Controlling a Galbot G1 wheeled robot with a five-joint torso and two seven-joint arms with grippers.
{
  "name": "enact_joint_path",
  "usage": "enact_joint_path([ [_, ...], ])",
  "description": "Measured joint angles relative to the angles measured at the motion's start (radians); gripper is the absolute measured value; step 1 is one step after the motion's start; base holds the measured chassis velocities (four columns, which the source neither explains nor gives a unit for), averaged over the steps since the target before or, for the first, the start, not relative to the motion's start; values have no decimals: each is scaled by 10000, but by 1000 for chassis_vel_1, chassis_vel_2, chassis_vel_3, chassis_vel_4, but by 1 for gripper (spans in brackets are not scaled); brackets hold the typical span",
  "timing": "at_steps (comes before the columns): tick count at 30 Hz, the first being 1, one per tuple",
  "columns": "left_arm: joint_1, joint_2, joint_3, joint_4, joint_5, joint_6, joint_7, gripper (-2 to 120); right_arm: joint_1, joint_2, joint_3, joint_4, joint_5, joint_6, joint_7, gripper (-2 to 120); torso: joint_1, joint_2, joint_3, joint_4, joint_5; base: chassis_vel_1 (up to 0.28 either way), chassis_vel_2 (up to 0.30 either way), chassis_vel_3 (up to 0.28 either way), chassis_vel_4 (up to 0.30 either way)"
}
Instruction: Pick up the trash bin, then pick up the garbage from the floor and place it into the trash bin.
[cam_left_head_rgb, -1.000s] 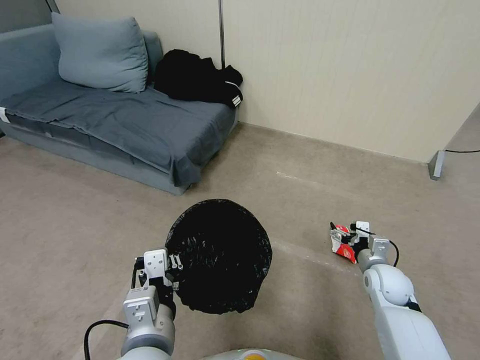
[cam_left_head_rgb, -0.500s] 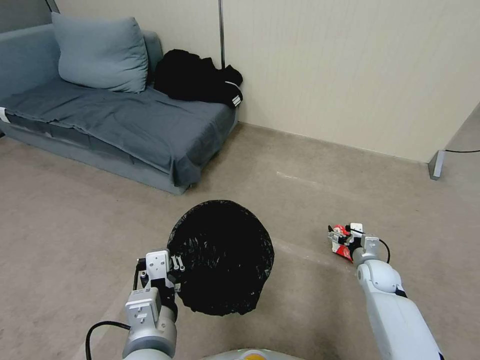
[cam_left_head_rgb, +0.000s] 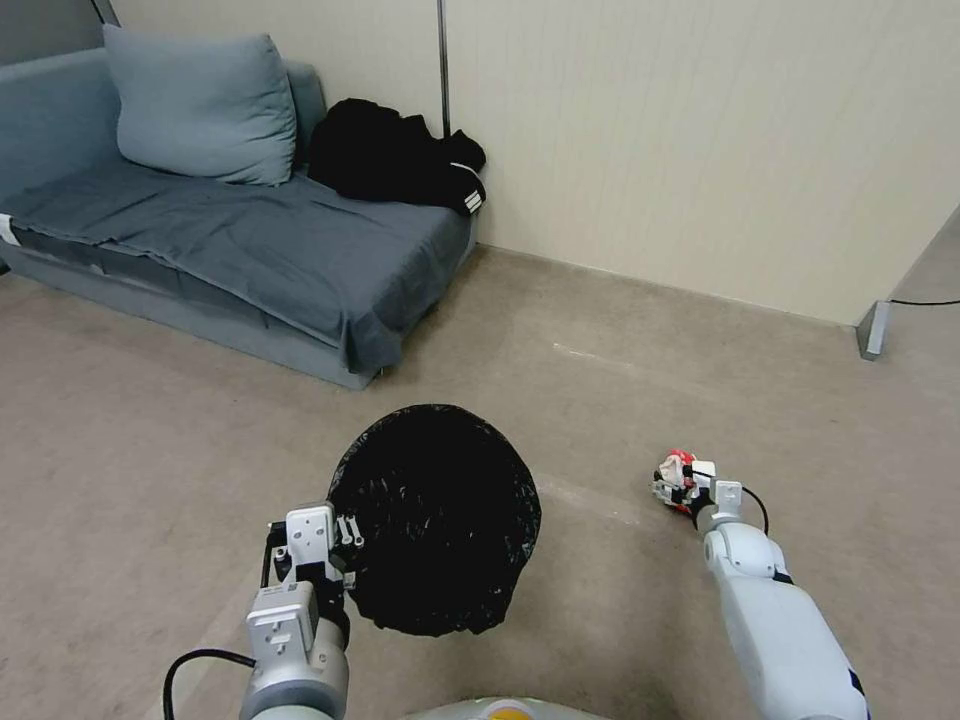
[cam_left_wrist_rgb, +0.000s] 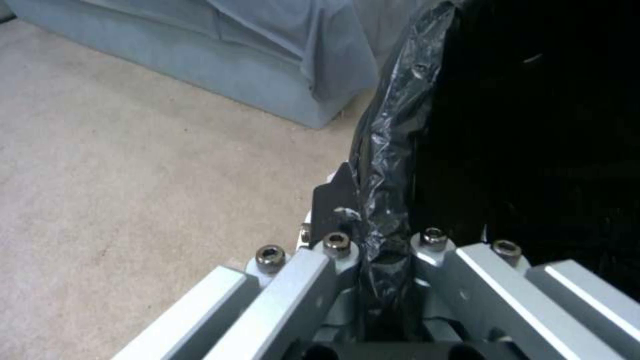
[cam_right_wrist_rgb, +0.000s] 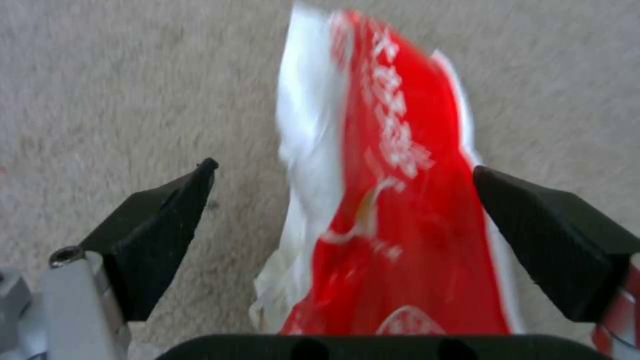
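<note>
- Left gripper (cam_left_head_rgb: 345, 528): low front-left in head view, jaws clamped on the liner-covered rim of the trash bin (cam_left_head_rgb: 436, 520). Left wrist view shows the black liner (cam_left_wrist_rgb: 383, 165) pinched between them.
- Trash bin: held off the floor (cam_left_head_rgb: 150, 430), mouth tipped toward the head camera, inside all black liner.
- Right gripper (cam_left_head_rgb: 672, 486): reaches forward on the right, down at floor level, on the red-and-white wrapper (cam_left_head_rgb: 678, 468).
- Right wrist view: jaws apart, one each side of the wrapper (cam_right_wrist_rgb: 393, 200); the wrapper lies between them, and contact can't be confirmed.
- Wrapper: well right of the bin, on the carpet.
- Far left: grey sofa (cam_left_head_rgb: 230, 240) with cushion (cam_left_head_rgb: 195, 105) and black garment (cam_left_head_rgb: 395, 155), against the wall.
</note>
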Motion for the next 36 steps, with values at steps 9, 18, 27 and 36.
enact_joint_path([
  [9, 12, 4, 19, 0, 39, 0, -46, 1, 230, 150, 31, -538, -213, 329, -3, 61, 0, 0, 0, -3, -4, 0, 0, 0, 0],
  [18, -3, 1, 77, 3, 65, 15, -59, 1, 102, 193, -7, -316, -247, 381, 111, 32, 0, 0, -1, 1, -1, 0, 0, 0, 0],
  [27, -36, -6, 192, 8, 112, 40, -60, 1, -114, 185, 40, -136, -252, 496, 213, 1, 0, 0, -1, -2, -3, 0, 0, 0, 0],
  [36, -56, -12, 267, 13, 167, 40, -59, 1, -327, 154, 17, 478, -82, 485, 354, 0, 0, 0, 0, 0, 3, 0, 0, 0, 0],
])
